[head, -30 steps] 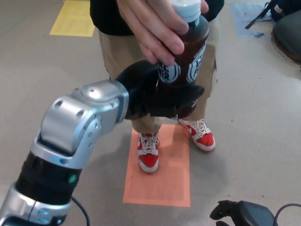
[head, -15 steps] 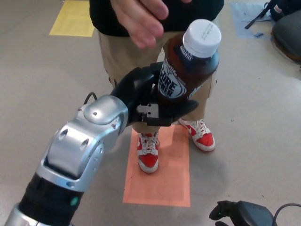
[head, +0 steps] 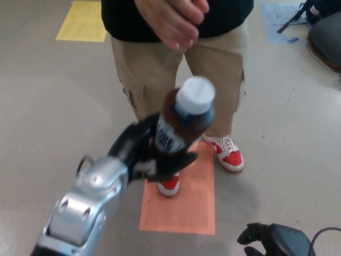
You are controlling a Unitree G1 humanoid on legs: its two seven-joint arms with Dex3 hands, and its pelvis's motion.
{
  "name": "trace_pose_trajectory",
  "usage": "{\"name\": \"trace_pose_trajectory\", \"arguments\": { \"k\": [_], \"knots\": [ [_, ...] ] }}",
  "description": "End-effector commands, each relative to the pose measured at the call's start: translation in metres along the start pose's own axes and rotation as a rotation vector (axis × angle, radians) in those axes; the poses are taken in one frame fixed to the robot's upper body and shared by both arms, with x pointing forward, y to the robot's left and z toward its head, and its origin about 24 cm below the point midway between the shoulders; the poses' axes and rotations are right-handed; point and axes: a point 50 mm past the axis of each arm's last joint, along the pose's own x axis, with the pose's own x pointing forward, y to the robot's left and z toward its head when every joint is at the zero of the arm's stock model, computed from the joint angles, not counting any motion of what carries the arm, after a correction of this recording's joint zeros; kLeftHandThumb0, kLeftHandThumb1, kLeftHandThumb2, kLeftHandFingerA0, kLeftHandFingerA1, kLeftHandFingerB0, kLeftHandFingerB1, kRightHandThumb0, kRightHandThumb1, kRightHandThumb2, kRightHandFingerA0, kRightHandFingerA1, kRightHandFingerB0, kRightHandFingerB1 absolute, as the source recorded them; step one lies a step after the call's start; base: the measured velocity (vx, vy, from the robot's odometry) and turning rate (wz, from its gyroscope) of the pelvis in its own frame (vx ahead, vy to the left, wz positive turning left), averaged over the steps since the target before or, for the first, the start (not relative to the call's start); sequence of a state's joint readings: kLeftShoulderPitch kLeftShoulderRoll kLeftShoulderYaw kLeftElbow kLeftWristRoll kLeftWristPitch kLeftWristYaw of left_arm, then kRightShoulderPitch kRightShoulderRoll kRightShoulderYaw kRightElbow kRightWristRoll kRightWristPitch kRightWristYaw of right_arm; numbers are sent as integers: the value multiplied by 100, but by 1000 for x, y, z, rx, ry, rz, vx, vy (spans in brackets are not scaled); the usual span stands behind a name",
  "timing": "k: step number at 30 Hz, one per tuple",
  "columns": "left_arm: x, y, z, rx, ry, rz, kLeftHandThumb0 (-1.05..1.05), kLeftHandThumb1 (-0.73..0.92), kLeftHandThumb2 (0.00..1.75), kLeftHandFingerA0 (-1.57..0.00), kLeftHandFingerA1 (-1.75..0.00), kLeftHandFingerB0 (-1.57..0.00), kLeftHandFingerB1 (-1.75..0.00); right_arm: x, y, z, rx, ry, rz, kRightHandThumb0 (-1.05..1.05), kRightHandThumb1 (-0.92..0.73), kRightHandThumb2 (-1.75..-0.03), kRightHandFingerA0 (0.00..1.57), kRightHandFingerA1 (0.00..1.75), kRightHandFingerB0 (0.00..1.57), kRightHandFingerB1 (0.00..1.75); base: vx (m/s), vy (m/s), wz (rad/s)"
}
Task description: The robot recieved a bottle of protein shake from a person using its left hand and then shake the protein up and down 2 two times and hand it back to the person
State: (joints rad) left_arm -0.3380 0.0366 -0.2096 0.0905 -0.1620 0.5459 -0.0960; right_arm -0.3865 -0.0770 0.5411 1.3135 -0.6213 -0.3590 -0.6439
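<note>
My left hand (head: 144,152) is shut on a brown protein shake bottle (head: 178,125) with a white cap (head: 195,95) and a dark label. The bottle tilts with its cap up and to the right, and it looks blurred. My silver left forearm (head: 85,208) rises from the bottom left. A person's hand (head: 170,18) hangs above the bottle at the top, apart from it and holding nothing. My right hand (head: 261,240) shows as a dark shape at the bottom right edge; its fingers are not clear.
A person in khaki trousers (head: 154,69) and red-and-white shoes (head: 232,154) stands on an orange floor mat (head: 184,197) right in front. A yellow mat (head: 85,21) lies at the top left. Dark bags (head: 325,32) sit at the top right.
The person's hand let go of the bottle and lifted away. My left hand with the bottle has dropped lower and nearer to me, and the bottle now tilts more.
</note>
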Motion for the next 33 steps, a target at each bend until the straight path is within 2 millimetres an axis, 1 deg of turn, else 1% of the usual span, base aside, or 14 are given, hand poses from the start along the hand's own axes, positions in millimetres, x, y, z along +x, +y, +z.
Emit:
{"name": "trace_pose_trajectory", "arguments": {
  "k": [1,17,19,21,23,24,25,27,28,29,30,31,32,33],
  "knots": [
    [0,11,-29,-123,13,57,-20,83,67,-79,-164,-61,-113,2,-5,-3,6,11,-19,-40,-72,-73,101,86,85,50,0,0,0],
    [2,13,-38,-120,44,26,-20,82,65,-77,-166,-63,-110,5,-7,-3,22,31,-29,-39,-73,-70,104,82,85,48,0,0,0],
    [4,12,-18,-121,-18,11,-17,77,72,-81,-161,-65,-112,4,-9,-5,5,20,-25,-40,-72,-71,102,90,84,49,0,0,0],
    [0,18,34,-158,-171,8,-24,80,67,-75,-161,-63,-115,4,-8,-3,8,14,-31,-40,-71,-72,101,96,85,50,0,0,0],
    [-7,24,67,-185,-284,14,-22,83,69,-79,-160,-66,-116,5,-6,0,8,12,-25,-40,-72,-72,99,95,84,49,0,0,0],
    [-11,28,84,-205,-340,16,-21,83,69,-87,-154,-72,-110,5,-6,1,11,16,-24,-40,-73,-73,103,81,85,49,0,0,0],
    [-15,30,101,-231,-395,9,-16,80,74,-90,-152,-72,-111,7,-7,2,17,23,-22,-41,-74,-74,101,80,85,49,0,0,0],
    [-10,26,84,-227,-336,-2,-16,80,73,-88,-152,-73,-110,9,-9,3,20,25,-25,-40,-73,-73,100,88,85,50,0,0,0],
    [-3,21,51,-208,-225,-16,-16,75,74,-82,-159,-70,-111,11,-11,4,23,20,-35,-39,-72,-72,99,85,85,49,0,0,0],
    [0,18,29,-192,-154,-27,-16,75,74,-82,-159,-70,-111,12,-12,5,27,17,-40,-39,-72,-72,99,85,85,49,0,0,0],
    [3,16,3,-151,-59,-39,-21,75,75,-84,-153,-69,-110,13,-13,6,27,5,-49,-39,-71,-73,99,95,84,50,0,0,0],
    [3,13,-32,-91,64,-60,-21,75,75,-84,-153,-69,-110,14,-16,7,25,-12,-60,-39,-71,-73,99,95,84,50,0,0,0],
    [3,11,-41,-77,95,-60,-20,74,78,-86,-151,-69,-107,15,-17,7,23,-13,-62,-42,-71,-74,99,84,83,52,0,0,0],
    [2,8,-53,-59,134,-61,-20,74,78,-86,-151,-69,-107,16,-19,6,21,-15,-63,-42,-71,-74,99,84,83,52,0,0,0]
  ]
}}
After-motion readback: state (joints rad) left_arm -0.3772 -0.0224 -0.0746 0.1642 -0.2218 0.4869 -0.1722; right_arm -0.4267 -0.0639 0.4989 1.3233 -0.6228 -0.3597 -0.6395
